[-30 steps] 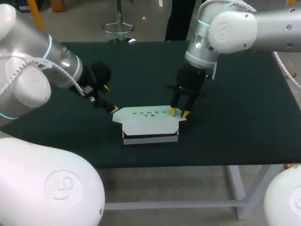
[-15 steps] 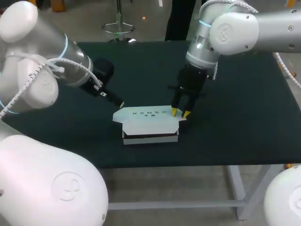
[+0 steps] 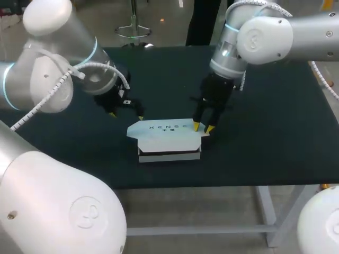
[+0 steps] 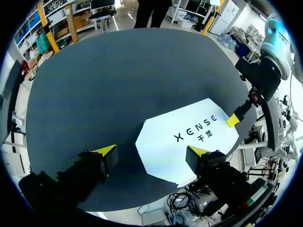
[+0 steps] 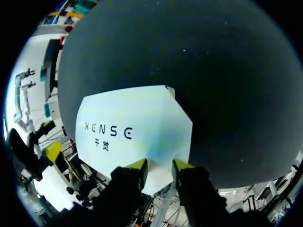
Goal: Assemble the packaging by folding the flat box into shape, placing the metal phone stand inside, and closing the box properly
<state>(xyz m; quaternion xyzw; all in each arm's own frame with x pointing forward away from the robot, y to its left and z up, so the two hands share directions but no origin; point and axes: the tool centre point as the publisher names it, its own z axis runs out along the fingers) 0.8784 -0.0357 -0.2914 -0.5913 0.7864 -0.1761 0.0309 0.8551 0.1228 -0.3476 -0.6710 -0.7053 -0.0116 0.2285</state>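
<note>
- Since a second ago, my left gripper has stayed near the left corner of the box and turned. My right gripper and the box have kept their places.
- I see the box standing folded into shape on the near middle of the table.
- Its white lid lies over the top with its printed face up. A dark slit shows under the lid's front edge, so it is not fully down.
- I cannot see what is inside the box.
- My right gripper slants down at the lid's right end. Its fingers stand close together with a narrow gap, pinching nothing that I can see. Their yellow tips are at the lid's right edge.
- My left gripper hangs just behind and to the left of the box, clear of it. Its fingers are spread wide and hold nothing. In the left wrist view the lid's left corner lies ahead of it, between the two tips.
</note>
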